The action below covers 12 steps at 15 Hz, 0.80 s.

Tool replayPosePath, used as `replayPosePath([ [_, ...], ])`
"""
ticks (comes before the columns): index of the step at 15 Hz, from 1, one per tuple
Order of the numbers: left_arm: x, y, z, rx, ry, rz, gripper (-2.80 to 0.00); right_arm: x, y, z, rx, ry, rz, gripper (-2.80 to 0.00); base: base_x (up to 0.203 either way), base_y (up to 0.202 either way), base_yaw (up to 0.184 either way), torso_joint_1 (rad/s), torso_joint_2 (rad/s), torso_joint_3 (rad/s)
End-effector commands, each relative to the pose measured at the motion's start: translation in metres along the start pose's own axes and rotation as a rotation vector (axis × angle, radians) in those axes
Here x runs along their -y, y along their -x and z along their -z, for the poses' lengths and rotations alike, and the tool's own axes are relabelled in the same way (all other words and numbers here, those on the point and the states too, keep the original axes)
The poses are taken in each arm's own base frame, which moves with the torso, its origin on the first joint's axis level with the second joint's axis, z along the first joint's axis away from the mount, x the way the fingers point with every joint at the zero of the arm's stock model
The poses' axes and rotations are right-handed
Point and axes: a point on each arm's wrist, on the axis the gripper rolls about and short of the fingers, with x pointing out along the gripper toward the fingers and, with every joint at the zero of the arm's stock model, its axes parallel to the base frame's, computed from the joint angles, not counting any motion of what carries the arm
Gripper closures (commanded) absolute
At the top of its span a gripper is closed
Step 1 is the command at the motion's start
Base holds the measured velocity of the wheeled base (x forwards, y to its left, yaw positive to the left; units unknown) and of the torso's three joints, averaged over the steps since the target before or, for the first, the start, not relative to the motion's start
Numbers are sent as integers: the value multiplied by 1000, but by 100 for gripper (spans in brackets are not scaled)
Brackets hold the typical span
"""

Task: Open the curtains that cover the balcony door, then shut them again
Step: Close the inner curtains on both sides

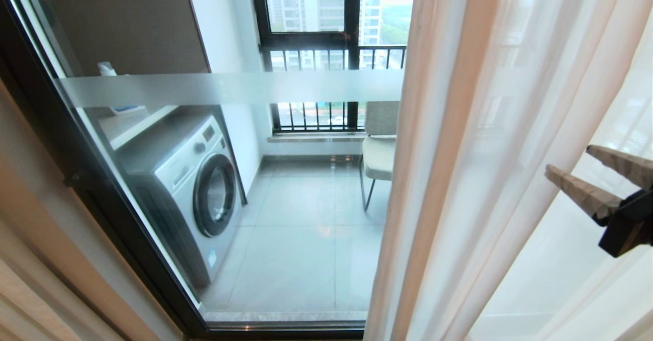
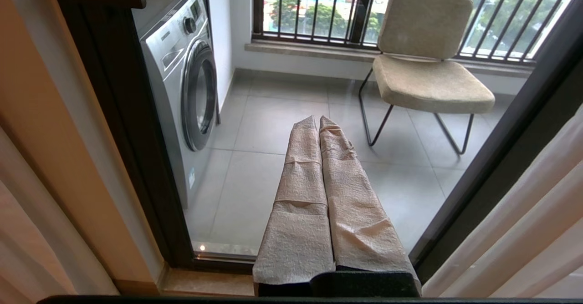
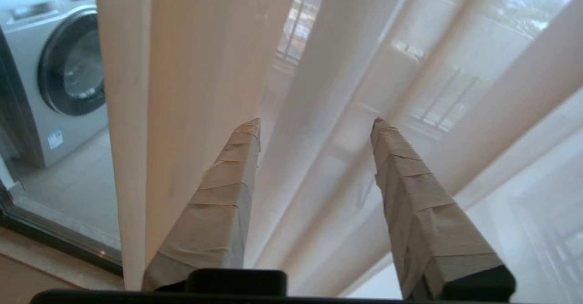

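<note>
The curtains show as thin white sheers (image 1: 484,152) hanging in folds over the right half of the balcony door. The door's left glass panel (image 1: 306,239) is uncovered, crossed by a frosted strip (image 1: 229,88) and set in a dark frame (image 1: 102,203). My right gripper (image 1: 567,160) reaches in from the right, open, its paper-wrapped fingers pointing at the sheers. In the right wrist view the right gripper (image 3: 316,122) has folds of the sheers (image 3: 319,67) just ahead of its spread tips; whether they touch is unclear. My left gripper (image 2: 317,121) is shut on nothing and hangs low before the glass.
Behind the glass stand a washing machine (image 1: 194,188) on the left and a padded chair (image 1: 380,147) on a grey tiled floor. A farther window with black railing bars (image 1: 331,55) is at the back. Beige cloth or wall (image 1: 30,239) fills the left edge.
</note>
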Motion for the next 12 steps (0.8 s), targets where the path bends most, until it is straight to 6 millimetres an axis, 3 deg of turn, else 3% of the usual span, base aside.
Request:
replayPosePath([
  [1, 0, 0, 0, 0, 1, -1, 0, 8, 12, 2, -16, 3, 38, 0, 0, 0, 0, 0, 0, 0],
  [8, 0, 0, 0, 1, 1, -1, 0, 42, 46, 43, -233, -50, 331, 0, 0, 0, 0, 0, 0, 0],
  [12, 0, 0, 0, 1, 1, -1, 0, 29, 83, 69, -265, -113, 320, 0, 0, 0, 0, 0, 0, 0],
])
